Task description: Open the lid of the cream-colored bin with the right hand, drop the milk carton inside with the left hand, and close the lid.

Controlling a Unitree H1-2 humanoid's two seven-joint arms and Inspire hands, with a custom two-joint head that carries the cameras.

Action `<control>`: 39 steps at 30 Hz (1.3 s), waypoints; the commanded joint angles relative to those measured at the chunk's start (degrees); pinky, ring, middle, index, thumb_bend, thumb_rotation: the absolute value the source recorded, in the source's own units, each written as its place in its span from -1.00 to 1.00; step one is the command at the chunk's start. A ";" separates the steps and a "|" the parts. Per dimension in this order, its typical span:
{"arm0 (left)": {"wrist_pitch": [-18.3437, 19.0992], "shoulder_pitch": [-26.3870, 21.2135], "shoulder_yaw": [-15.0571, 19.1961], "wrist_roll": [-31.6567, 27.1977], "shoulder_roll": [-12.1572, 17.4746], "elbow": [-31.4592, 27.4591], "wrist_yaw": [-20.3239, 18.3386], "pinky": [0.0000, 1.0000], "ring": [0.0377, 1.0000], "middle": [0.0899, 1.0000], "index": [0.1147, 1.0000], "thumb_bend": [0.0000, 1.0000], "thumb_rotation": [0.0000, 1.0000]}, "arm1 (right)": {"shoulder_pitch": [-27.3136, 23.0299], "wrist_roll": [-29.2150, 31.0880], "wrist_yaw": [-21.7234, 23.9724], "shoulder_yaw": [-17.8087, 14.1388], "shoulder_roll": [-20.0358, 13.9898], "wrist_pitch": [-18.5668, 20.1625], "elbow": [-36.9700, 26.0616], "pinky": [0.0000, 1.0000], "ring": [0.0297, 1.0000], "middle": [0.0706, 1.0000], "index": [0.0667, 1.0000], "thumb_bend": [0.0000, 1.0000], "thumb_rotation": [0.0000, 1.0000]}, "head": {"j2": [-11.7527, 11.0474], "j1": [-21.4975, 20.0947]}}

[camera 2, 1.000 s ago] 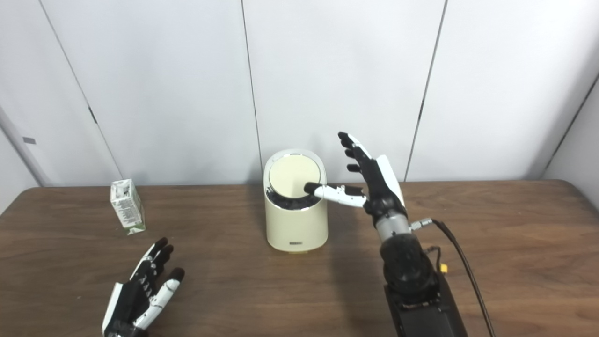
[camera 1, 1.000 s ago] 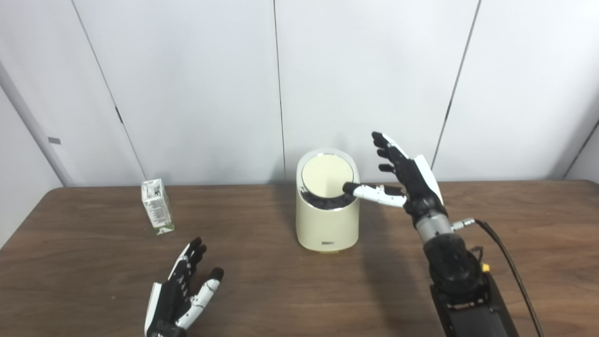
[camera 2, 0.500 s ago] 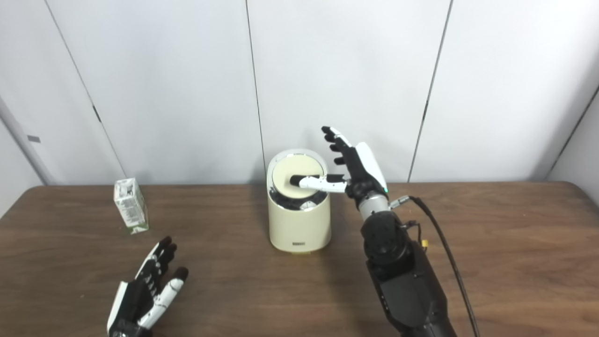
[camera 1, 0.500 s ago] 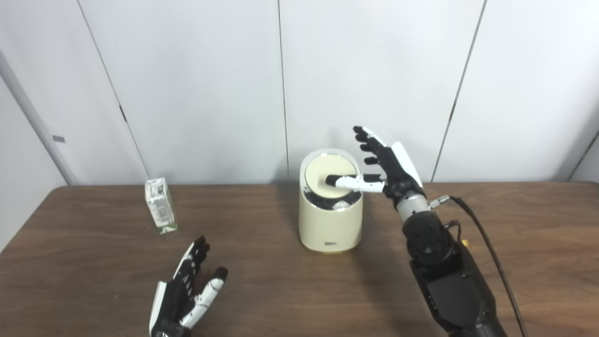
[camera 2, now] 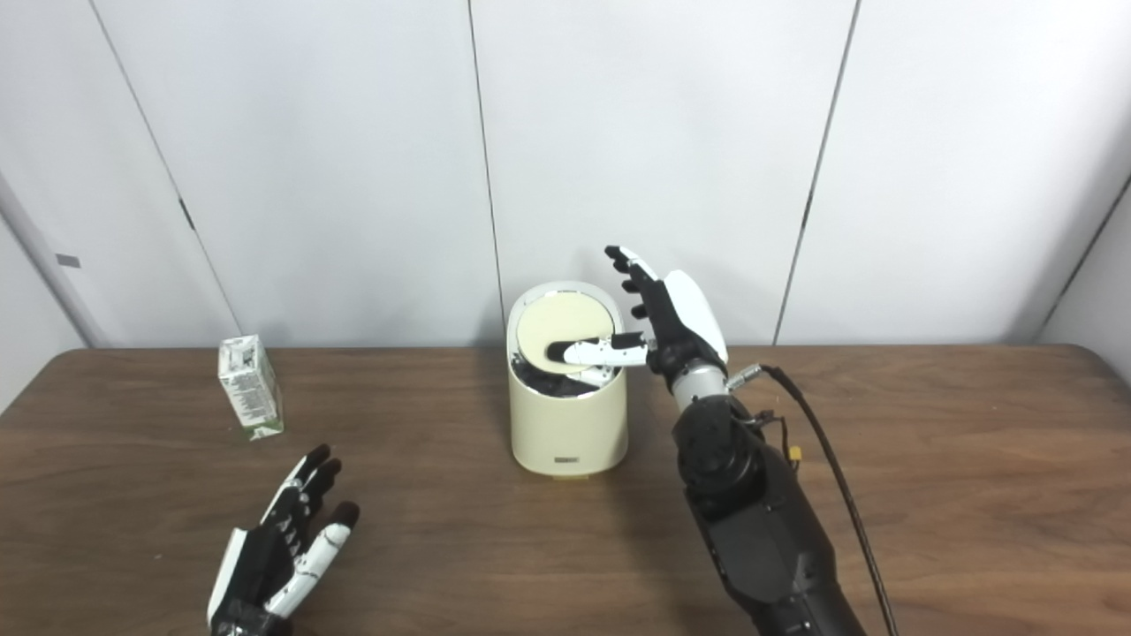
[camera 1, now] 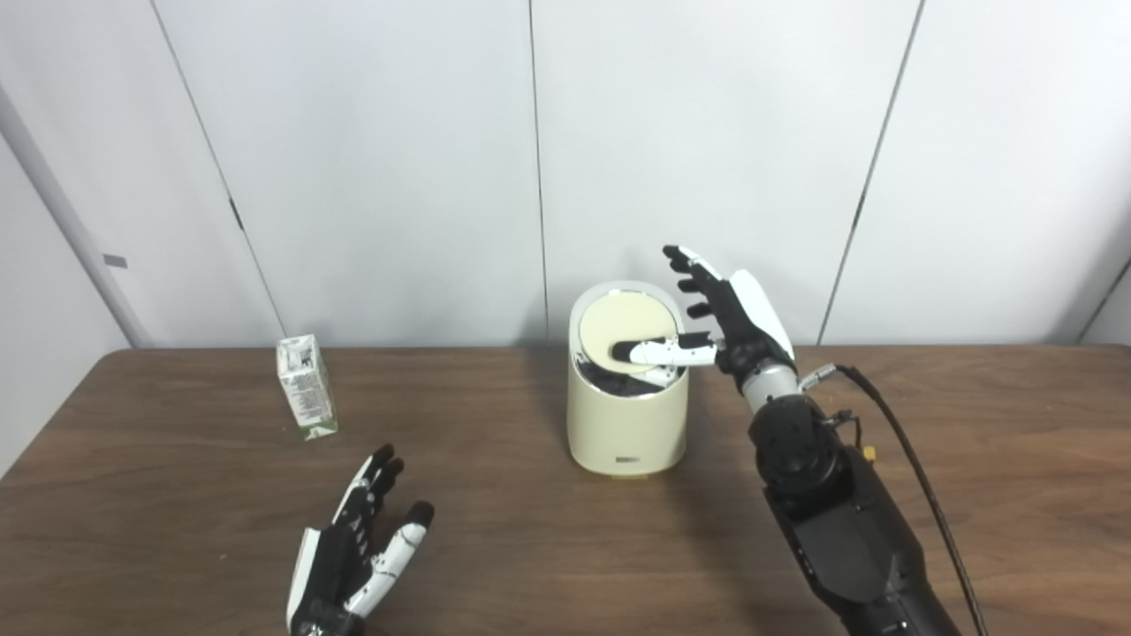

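Note:
The cream-colored bin (camera 1: 627, 422) stands mid-table near the back. Its round lid (camera 1: 624, 324) is shut, with a shiny dark rim showing along its front edge. My right hand (camera 1: 726, 316) is open beside the bin's right rim, fingers pointing up. Its thumb (camera 1: 658, 352) reaches left across the front part of the lid and appears to rest on it. The milk carton (camera 1: 306, 399) stands upright at the back left, untouched. My left hand (camera 1: 353, 548) is held open above the table near the front left, well short of the carton.
The brown wooden table (camera 1: 972, 495) runs the whole width, with white wall panels behind it. A black cable (camera 1: 910, 459) trails from my right wrist over the table's right side.
My right hand moved left toward the bin, and its thumb slid from the lid's right edge onto the lid's front. The carton and left hand stayed put; the camera shifted slightly.

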 commanded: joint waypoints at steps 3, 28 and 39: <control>-0.44 -0.27 -0.49 -0.39 -0.43 -0.11 -0.18 1.00 0.92 0.83 0.92 0.43 0.05 | -2.76 -2.82 -1.12 1.22 -1.34 -1.87 -0.53 0.58 0.76 0.78 0.77 0.81 -0.37 | 0.15 -0.02; -0.32 -0.38 -0.57 -0.67 -0.45 -0.44 -0.49 1.00 0.93 0.84 0.94 0.42 0.04 | -1.31 2.35 0.56 -2.39 -0.82 -1.31 -2.91 0.66 0.79 0.79 0.78 0.80 -0.35 | 0.85 0.21; 0.01 -0.17 -0.77 -0.85 -0.21 -0.62 -0.92 1.00 0.93 0.85 0.95 0.40 0.03 | 4.06 23.98 4.64 -16.85 8.41 12.17 -14.28 0.70 0.79 0.79 0.78 0.27 0.18 | 0.52 0.24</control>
